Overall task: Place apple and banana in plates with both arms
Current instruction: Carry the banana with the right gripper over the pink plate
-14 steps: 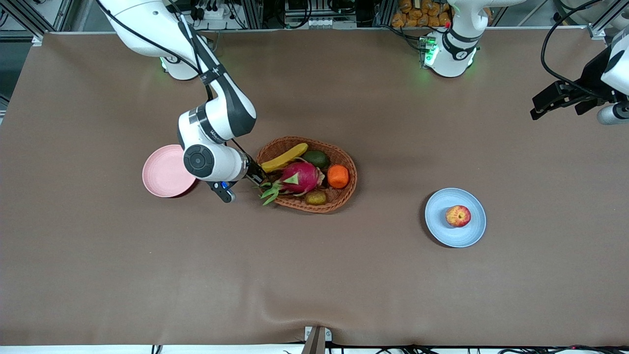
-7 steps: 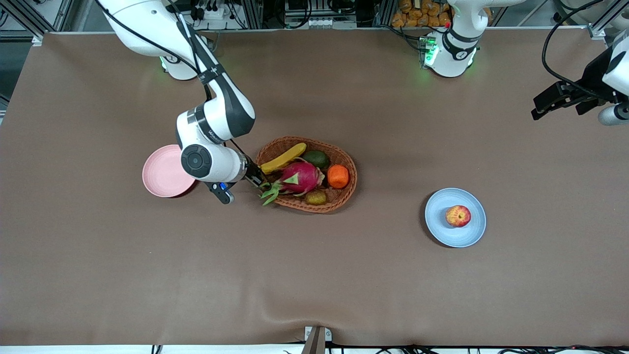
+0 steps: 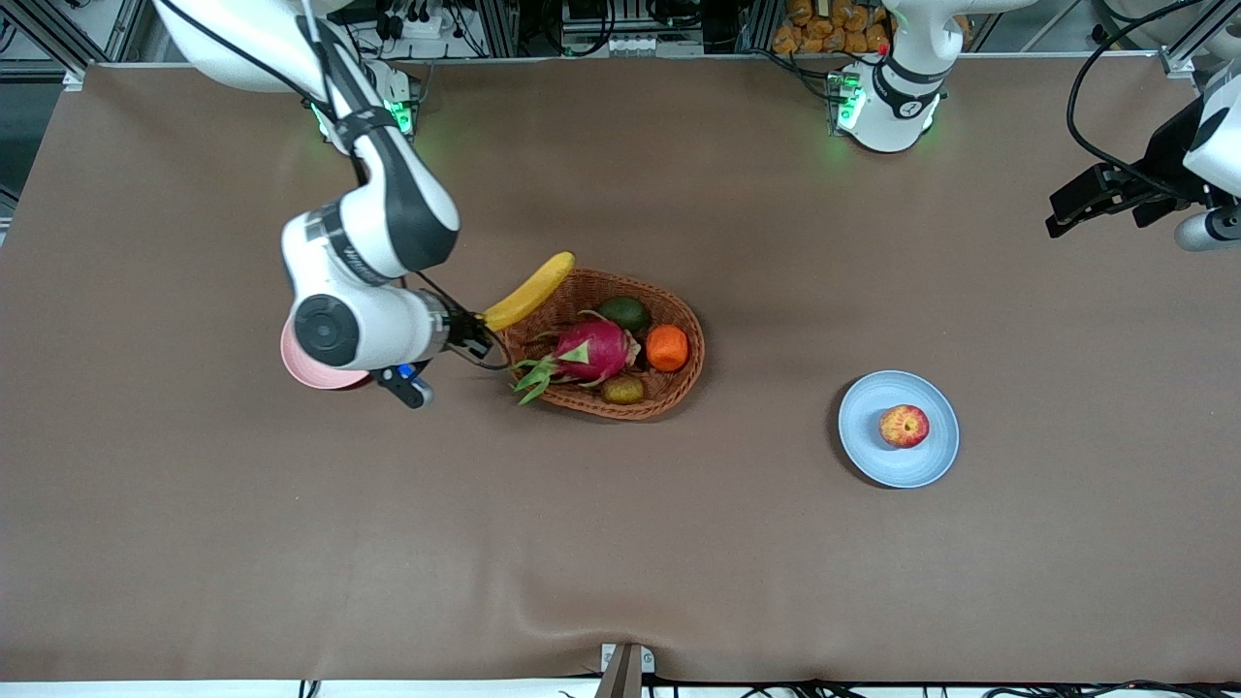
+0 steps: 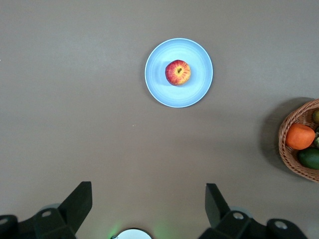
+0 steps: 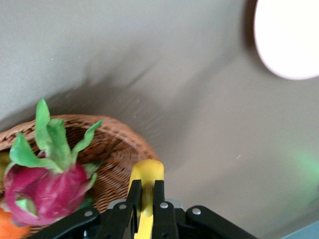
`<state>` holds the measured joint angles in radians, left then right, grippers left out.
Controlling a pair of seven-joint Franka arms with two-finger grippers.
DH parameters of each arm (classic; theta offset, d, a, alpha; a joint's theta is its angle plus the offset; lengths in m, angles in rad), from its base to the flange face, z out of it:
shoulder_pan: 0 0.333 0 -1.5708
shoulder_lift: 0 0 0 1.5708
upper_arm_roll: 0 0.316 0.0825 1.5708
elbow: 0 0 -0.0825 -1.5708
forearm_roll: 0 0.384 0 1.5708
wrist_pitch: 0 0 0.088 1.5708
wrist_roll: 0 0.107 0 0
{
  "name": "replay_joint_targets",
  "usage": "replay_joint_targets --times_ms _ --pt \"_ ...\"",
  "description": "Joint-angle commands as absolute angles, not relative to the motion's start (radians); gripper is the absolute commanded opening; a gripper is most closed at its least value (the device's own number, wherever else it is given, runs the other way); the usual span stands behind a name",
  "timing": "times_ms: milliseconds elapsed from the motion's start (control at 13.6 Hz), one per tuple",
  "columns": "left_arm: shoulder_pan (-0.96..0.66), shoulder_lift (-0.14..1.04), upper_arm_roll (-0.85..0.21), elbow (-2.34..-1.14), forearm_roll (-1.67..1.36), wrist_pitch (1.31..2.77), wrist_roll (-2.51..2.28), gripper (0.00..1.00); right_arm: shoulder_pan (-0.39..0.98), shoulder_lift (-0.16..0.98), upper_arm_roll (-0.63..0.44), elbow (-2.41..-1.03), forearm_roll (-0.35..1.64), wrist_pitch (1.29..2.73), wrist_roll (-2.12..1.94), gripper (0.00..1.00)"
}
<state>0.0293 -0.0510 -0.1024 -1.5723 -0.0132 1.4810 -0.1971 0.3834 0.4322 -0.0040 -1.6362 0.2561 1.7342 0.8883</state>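
My right gripper is shut on one end of the yellow banana, which hangs lifted over the rim of the brown basket. The right wrist view shows the banana pinched between the gripper. The pink plate is mostly hidden under the right arm's wrist; a pale round part of it shows in the right wrist view. The red-and-yellow apple lies in the blue plate. My left gripper hangs open over the left arm's end of the table, empty; its view shows the apple in the blue plate.
In the basket lie a magenta dragon fruit, an orange, a dark green avocado and a small brownish fruit. The brown cloth has a wrinkle near the edge closest to the front camera.
The right gripper has lifted the banana out of the basket and drawn it up and toward the pink plate. The left arm has stayed still.
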Motion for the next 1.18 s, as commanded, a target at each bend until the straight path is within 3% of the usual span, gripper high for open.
replay_joint_targets --times_ms 0,368,589,883,1104 --pt "0.037 -0.075 -0.103 -1.588 -0.026 1.474 -0.178 1.0 0.35 0.374 0.003 -1.664 0.108 1.706 0.714 0.0" --pt "0.035 -0.074 -0.104 -1.589 -0.026 1.474 -0.178 1.0 0.152 0.347 0.003 -1.725 0.003 1.747 0.214 0.0" --pt "0.034 -0.074 -0.11 -1.588 -0.026 1.474 -0.179 1.0 0.054 0.325 0.003 -1.848 -0.02 1.874 -0.004 0.0" --pt "0.032 -0.074 -0.114 -1.588 -0.026 1.474 -0.181 1.0 0.043 0.328 0.003 -1.971 -0.02 2.052 -0.02 0.0" --pt "0.029 -0.074 -0.115 -1.588 -0.026 1.474 -0.186 1.0 0.069 0.35 0.003 -1.979 -0.035 2.069 -0.02 0.0"
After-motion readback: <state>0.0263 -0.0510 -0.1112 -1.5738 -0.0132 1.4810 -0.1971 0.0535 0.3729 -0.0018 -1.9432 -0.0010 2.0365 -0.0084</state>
